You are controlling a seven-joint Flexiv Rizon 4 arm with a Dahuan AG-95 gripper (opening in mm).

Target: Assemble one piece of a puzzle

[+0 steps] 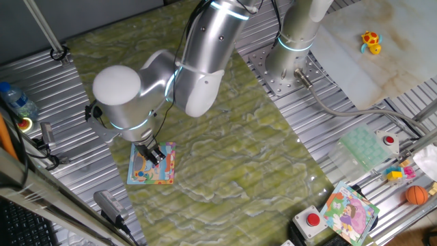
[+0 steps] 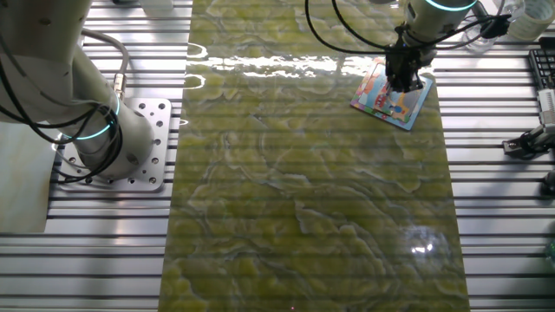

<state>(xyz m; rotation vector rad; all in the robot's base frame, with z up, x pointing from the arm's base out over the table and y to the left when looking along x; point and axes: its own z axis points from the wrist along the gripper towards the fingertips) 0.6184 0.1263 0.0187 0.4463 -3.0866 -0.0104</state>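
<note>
The puzzle (image 1: 151, 171) is a small square board with a light-blue border and an orange, pink and yellow cartoon picture; it lies flat on the green mat (image 1: 225, 137), also seen as the puzzle (image 2: 381, 102) near the mat's far right corner in the other fixed view. My gripper (image 1: 156, 154) hangs straight down over the board's upper part, its black fingertips at or just above the picture. In the other view the gripper (image 2: 403, 85) covers the board's top edge. The piece is too small to make out; it is hidden by the fingers or lost in the picture. The finger gap is not readable.
A second board with a purple-and-green picture (image 1: 349, 212) lies at the lower right beside a red button box (image 1: 313, 221). A yellow toy (image 1: 371, 42), an orange ball (image 1: 416, 195) and a plastic bottle (image 1: 19, 102) sit off the mat. The arm's base (image 2: 130, 139) stands on slotted metal.
</note>
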